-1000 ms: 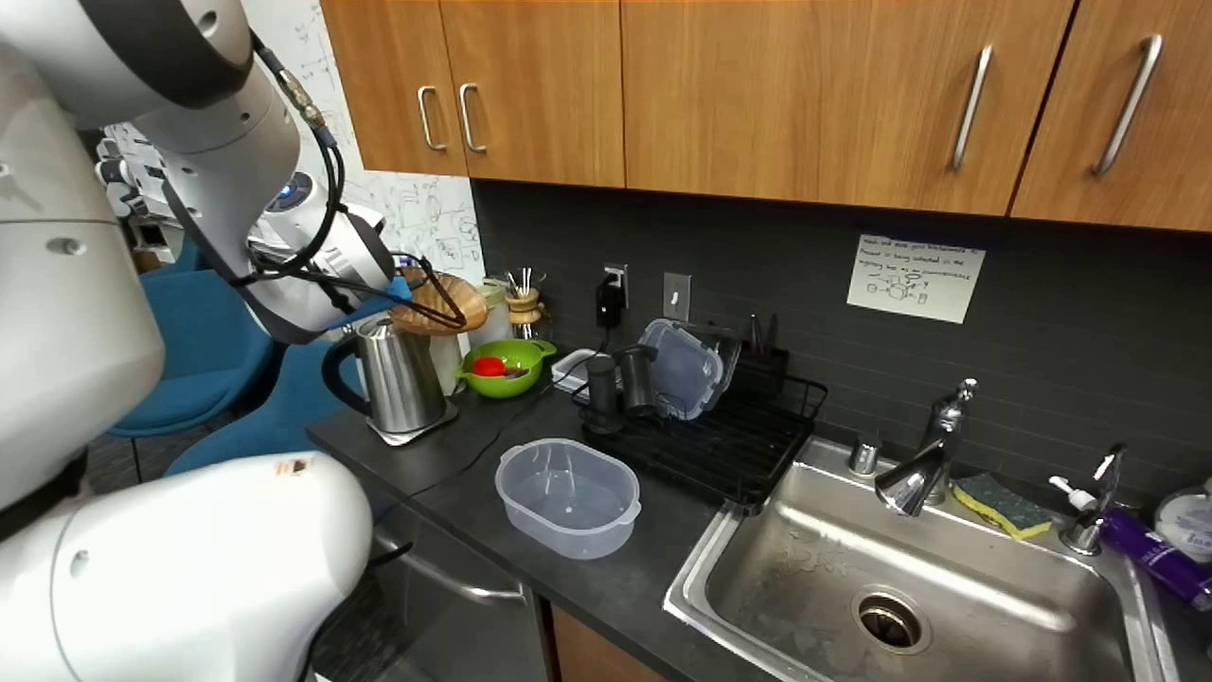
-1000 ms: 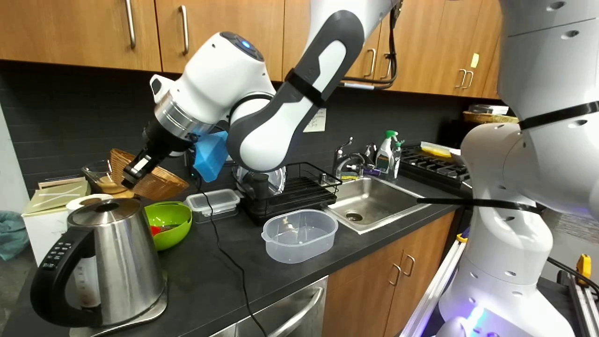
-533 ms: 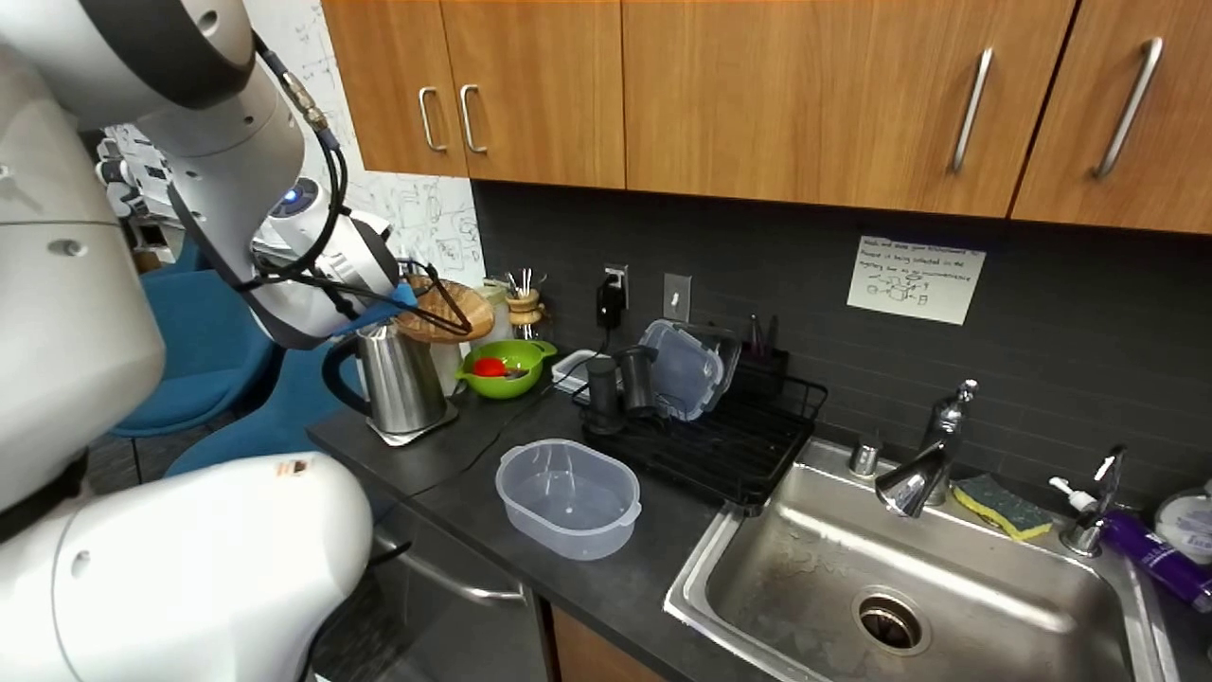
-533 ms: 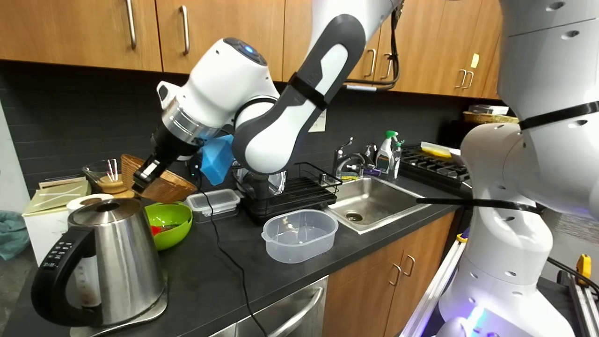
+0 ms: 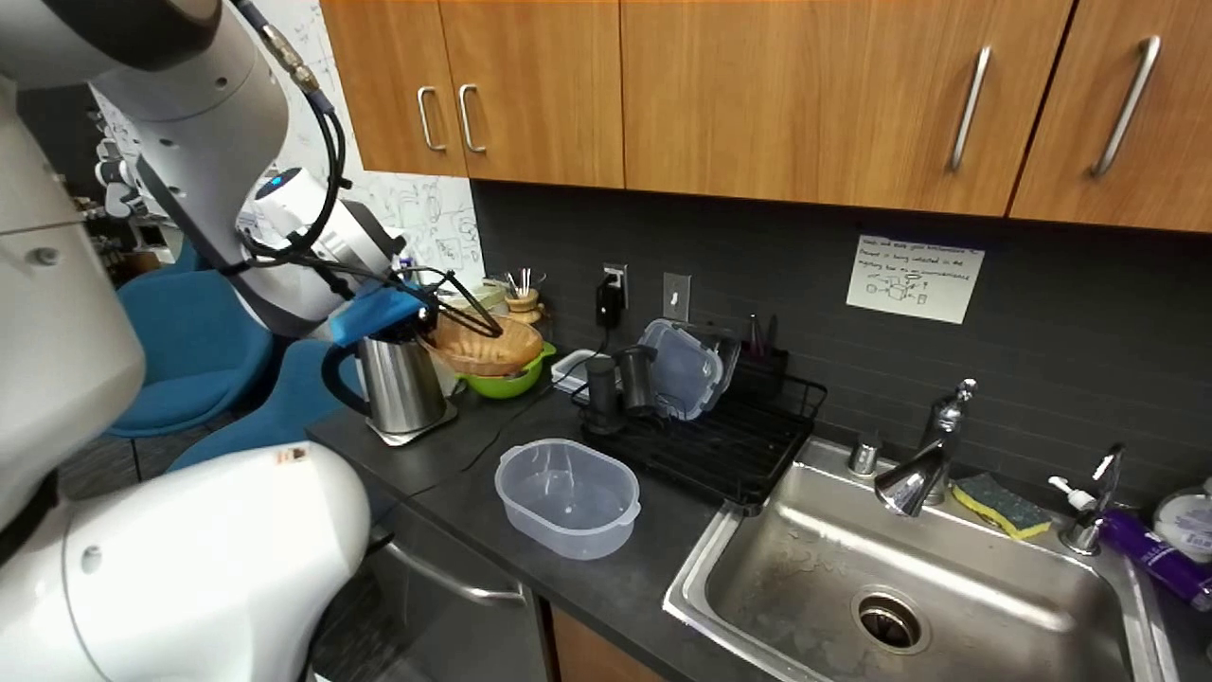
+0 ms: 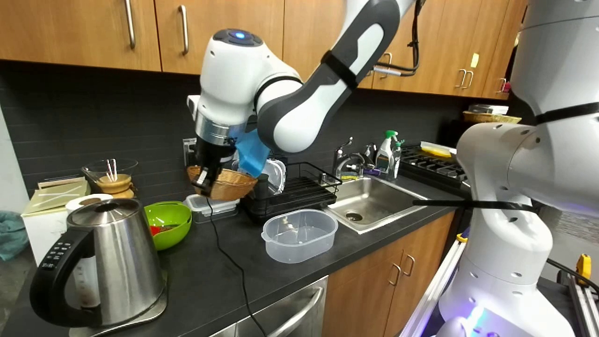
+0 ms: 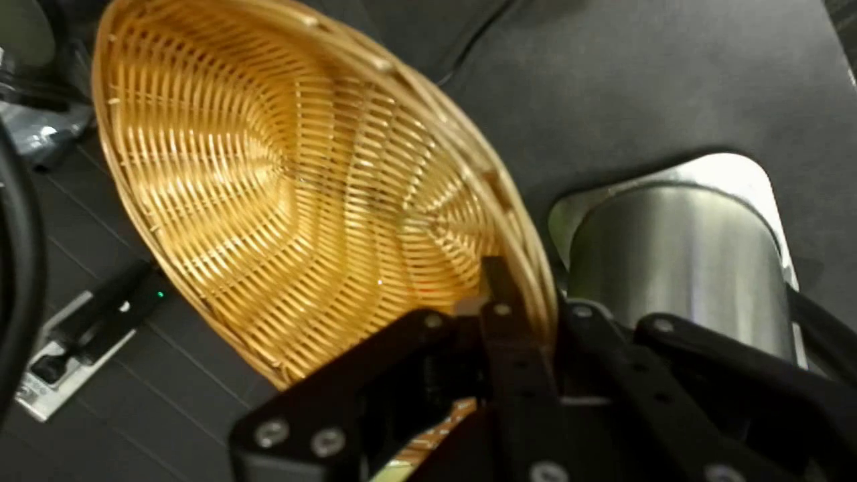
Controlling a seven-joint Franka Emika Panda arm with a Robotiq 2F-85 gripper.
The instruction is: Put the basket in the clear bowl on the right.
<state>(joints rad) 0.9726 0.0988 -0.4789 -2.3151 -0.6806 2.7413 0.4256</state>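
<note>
The tan woven basket (image 6: 234, 185) hangs in the air, slightly tilted, with my gripper (image 6: 203, 185) shut on its edge. In the wrist view the rim of the basket (image 7: 301, 181) runs between the fingers of the gripper (image 7: 525, 294): one dark fingertip (image 7: 501, 278) is inside, the other mostly hidden behind the rim. The clear bowl (image 6: 299, 236) stands upright on the dark counter, with nothing in it, to the right of the basket and lower. From another side, the basket (image 5: 490, 345) overlaps the green bowl, and the clear bowl (image 5: 568, 502) is nearer the counter's front edge.
A steel kettle (image 6: 124, 267) stands on the left part of the counter, near a green bowl (image 6: 174, 229). Behind the clear bowl is a black dish rack (image 5: 720, 459) with containers. The sink (image 5: 696, 578) lies right of it. A black cord (image 6: 229, 255) crosses the counter.
Arm and basket have swung to the right and come down somewhat, away from the kettle. The basket sits more level than before, still in the grip. The clear bowl has stayed put.
</note>
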